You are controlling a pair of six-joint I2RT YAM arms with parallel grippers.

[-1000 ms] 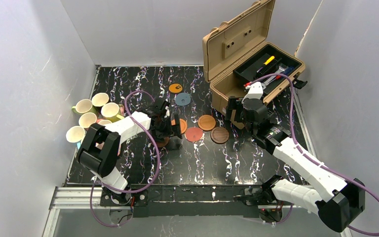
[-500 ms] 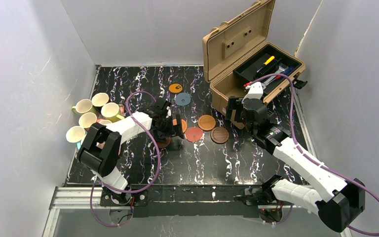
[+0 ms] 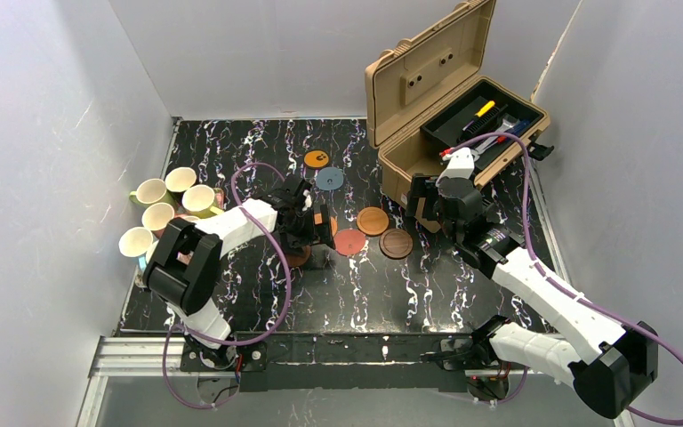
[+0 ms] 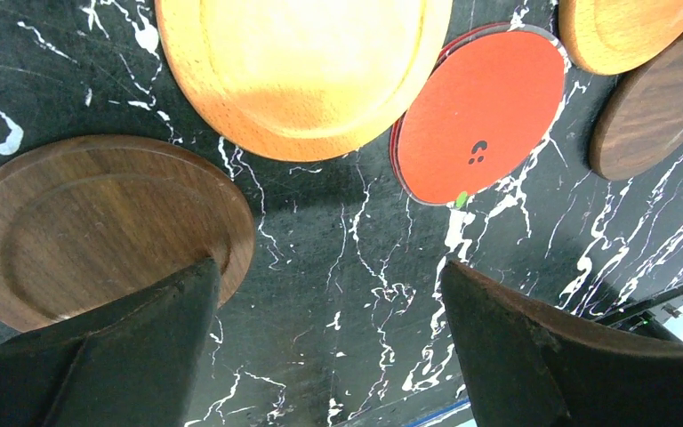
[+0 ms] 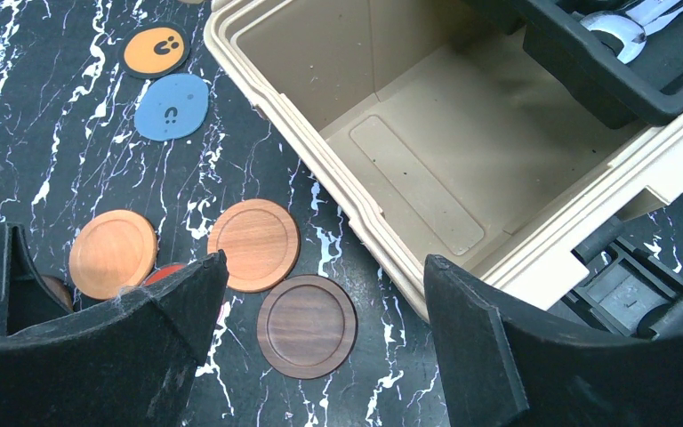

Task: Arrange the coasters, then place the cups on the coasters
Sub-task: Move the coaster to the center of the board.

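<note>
coasters (image 3: 373, 221): loose cluster mid-worktop (image 3: 356, 294), all flat, none carrying a cup
likely target (guess): dark walnut coaster (image 4: 98, 233), the disc closest to the left pincer (image 4: 327, 271)
key relation: walnut coaster sits off to the left-finger side, its near edge hidden behind that finger; bare worktop between the jaws, not the disc; round, so no long axis to line up
left pincer: jaws wide apart, nothing held, low over the cluster
just beyond: light orange-brown coaster (image 4: 302, 62), narrow gap from the walnut one; red coaster (image 4: 480, 116) beside it, touching or overlapping, cannot tell
nearer arm: left, for these three
right pincer (image 5: 322, 267): jaws apart, empty, hovering by the open tan toolbox (image 5: 427, 178); dark brown coaster (image 5: 307, 326) and reddish-brown wooden coaster (image 5: 253, 245) lie below it
far discs: orange coaster with dark mark (image 5: 155, 51) and grey-blue coaster (image 5: 171, 107), set apart toward the back
cups (image 3: 157, 216): bunched upright at the worktop's left edge, well apart from the coasters
in the way: discs thin and flat, little edge to catch; neighbours crowd close, so a slide would probably nudge them; toolbox hems the right side
stage (judgement): coasters being arranged, cups not yet begun
</note>
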